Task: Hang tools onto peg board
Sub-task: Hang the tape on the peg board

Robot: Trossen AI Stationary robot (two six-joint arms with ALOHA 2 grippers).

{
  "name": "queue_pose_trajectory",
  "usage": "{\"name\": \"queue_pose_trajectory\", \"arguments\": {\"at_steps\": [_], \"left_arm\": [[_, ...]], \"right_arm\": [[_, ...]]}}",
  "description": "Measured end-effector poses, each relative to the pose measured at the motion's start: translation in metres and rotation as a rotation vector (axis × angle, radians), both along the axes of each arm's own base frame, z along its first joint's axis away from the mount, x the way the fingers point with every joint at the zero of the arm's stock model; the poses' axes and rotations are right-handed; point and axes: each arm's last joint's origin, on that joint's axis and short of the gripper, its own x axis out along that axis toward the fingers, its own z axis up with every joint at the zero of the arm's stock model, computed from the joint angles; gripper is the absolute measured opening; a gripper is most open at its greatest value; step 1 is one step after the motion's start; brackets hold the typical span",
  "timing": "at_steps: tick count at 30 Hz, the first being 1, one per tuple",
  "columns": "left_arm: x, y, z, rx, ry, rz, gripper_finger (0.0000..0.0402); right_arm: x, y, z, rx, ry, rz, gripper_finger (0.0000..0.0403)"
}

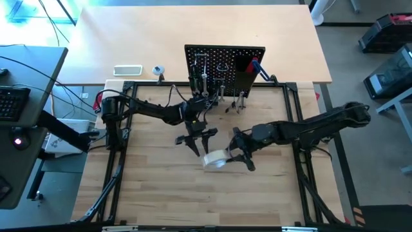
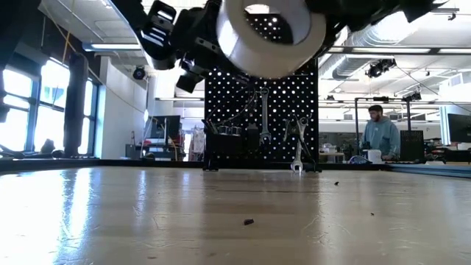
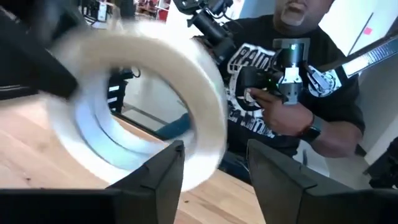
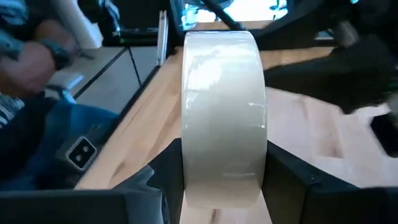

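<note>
Hanging above the pale wood-plank counter (image 1: 148, 187), a roll of tape (image 1: 215, 160): wide translucent whitish band wound on a ring core, glossy, smooth-faced, hollow centre showing in the low view. It sits near the middle of the counter, clear of the surface.

Right tool (image 1: 239, 156): two dark matte fingers clamped on the flat sides of the roll, one to each side, as the right wrist view shows; it holds the roll edge-on.

Left tool (image 1: 201, 143): dark fingers spread, gripping nothing, just to the left of the roll and slightly farther from the near edge; the roll stands beside the left finger in the left wrist view, outside the gap.

Peg board (image 1: 224, 64): black upright rectangular panel, regular grid of small round holes, at the far side of the counter. On its face, silver metal wrenches (image 2: 264, 110), slim and bright, hang upright; a second wrench (image 2: 298, 143) hangs lower to the right. Red-handled tool (image 1: 255, 66) at the board's right end beside a black box-shaped bin (image 1: 243, 80).

Person (image 2: 383, 135) in a pale top in the room beyond.
</note>
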Motion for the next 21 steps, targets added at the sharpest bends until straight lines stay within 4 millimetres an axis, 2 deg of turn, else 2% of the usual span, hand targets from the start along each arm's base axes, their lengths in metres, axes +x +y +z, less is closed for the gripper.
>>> {"name": "queue_pose_trajectory", "arguments": {"at_steps": [9, 12, 16, 21], "left_arm": [[-0.004, 0.021, 0.003, 0.000, -0.013, 0.046, 0.0171], [-0.004, 0.022, 0.002, 0.008, -0.004, 0.081, 0.0172], [-0.003, 0.019, -0.004, 0.039, 0.012, 0.157, 0.0172], [-0.004, 0.005, -0.013, 0.074, 0.036, 0.208, 0.0172]], "right_arm": [[-0.057, -0.010, 0.036, -0.045, 0.027, -0.174, 0.0157], [-0.073, -0.016, 0.037, -0.088, 0.078, -0.265, 0.0157], [-0.081, -0.023, 0.034, -0.142, 0.128, -0.348, 0.0157], [-0.077, -0.035, 0.029, -0.223, 0.159, -0.396, 0.0157]]}}
